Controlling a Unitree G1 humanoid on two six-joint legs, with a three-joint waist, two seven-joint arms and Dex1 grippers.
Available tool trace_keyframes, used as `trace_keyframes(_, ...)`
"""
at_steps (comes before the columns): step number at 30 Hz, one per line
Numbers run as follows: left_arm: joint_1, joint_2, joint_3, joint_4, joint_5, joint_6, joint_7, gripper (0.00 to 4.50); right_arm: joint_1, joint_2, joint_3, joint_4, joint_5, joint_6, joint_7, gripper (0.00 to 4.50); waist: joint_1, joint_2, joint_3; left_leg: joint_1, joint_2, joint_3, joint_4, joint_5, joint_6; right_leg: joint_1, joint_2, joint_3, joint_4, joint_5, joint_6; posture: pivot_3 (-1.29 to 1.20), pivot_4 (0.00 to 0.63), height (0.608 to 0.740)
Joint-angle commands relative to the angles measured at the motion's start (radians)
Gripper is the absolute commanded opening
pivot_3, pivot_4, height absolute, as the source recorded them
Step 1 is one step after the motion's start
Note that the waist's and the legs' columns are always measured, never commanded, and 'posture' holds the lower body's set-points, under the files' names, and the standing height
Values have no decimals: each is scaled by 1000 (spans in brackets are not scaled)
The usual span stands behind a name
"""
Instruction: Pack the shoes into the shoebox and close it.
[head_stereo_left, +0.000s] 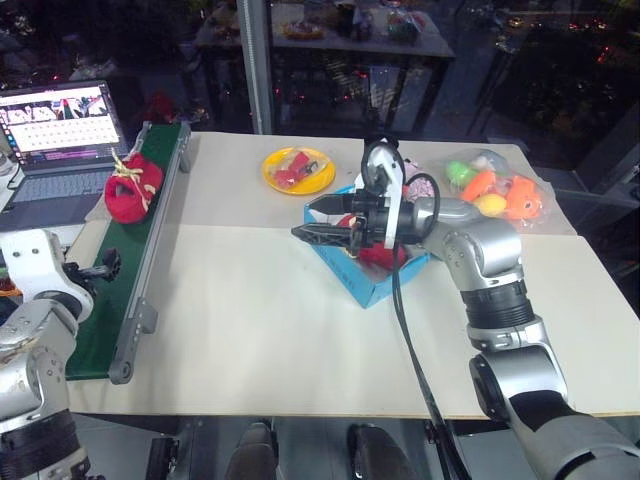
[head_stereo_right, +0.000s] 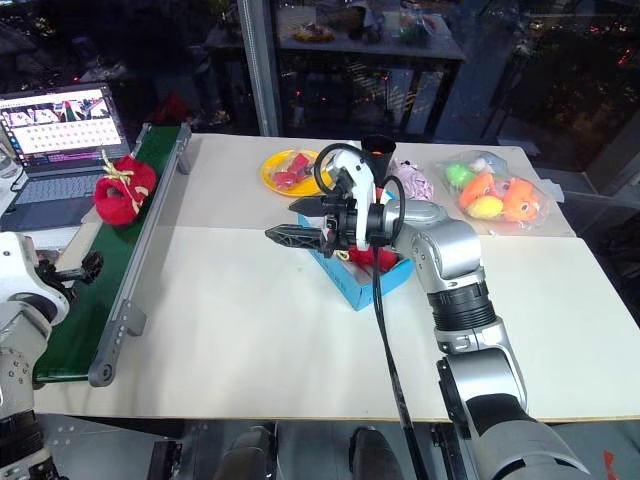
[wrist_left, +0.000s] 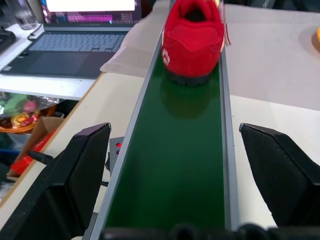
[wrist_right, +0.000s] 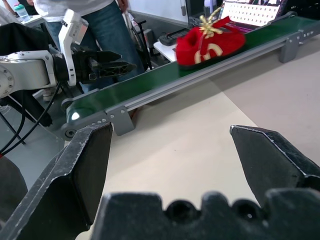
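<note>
One red shoe (head_stereo_left: 133, 187) with gold trim sits on the green conveyor belt (head_stereo_left: 120, 290) at the left. Another red shoe (head_stereo_left: 384, 256) lies inside the open blue shoebox (head_stereo_left: 372, 287) at the table's middle, partly hidden by my right hand. My right gripper (head_stereo_left: 306, 220) hovers over the box's left side, pointing left, open and empty. My left gripper (head_stereo_left: 100, 266) is open over the belt's near end, facing along the belt toward the shoe (wrist_left: 193, 40), well short of it. The right wrist view looks across the table at that shoe (wrist_right: 210, 42) and my left gripper (wrist_right: 107, 63).
A yellow plate (head_stereo_left: 318, 182) with small red pieces sits behind the box. A bag of colourful toys (head_stereo_left: 497, 190) lies at the back right. An open laptop (head_stereo_left: 58, 135) stands left of the belt. A person in jeans (wrist_right: 107, 30) stands beyond the belt's end.
</note>
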Motion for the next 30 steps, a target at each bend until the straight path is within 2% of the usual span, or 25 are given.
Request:
trace_keyframes(1, -14, 26, 1, 63, 4, -77, -47, 4431, -9, -25, -1, -72, 12, 21, -12, 4424, 3, 0, 0, 0, 0, 0, 0, 0, 0, 0, 0, 0, 0, 0, 0, 0, 150, 736)
trace_keyframes(17, -62, 18, -100, 415, 52, -356, -201, 4431, 1, -60, -35, -176, 55, 106, -67, 4424, 11, 0, 0, 0, 0, 1, 0, 0, 0, -1, 0, 0, 0, 0, -1, 0, 150, 736)
trace_keyframes(23, -57, 12, -114, 447, 46, -415, -230, 2749, 8, -78, -42, -196, 69, 117, -90, 4500, 17, 0, 0, 0, 0, 1, 0, 0, 0, 0, 0, 0, 1, 0, -1, 0, 150, 736)
trace_keyframes(27, -100, 3, -135, 306, -2, -364, -227, 2694, 10, -66, -70, -198, 95, 130, -123, 4500, 20, 0, 0, 0, 0, 1, 0, 0, 0, 0, -1, -1, 0, 0, -1, 0, 150, 736)
trace_keyframes(30, -184, -19, -172, 149, -75, -286, -221, 2694, -22, 7, -183, -152, 178, 184, -211, 4500, 26, 0, -1, -2, 0, 0, 1, 0, 0, -1, -1, -1, 0, 0, -1, 0, 150, 736)
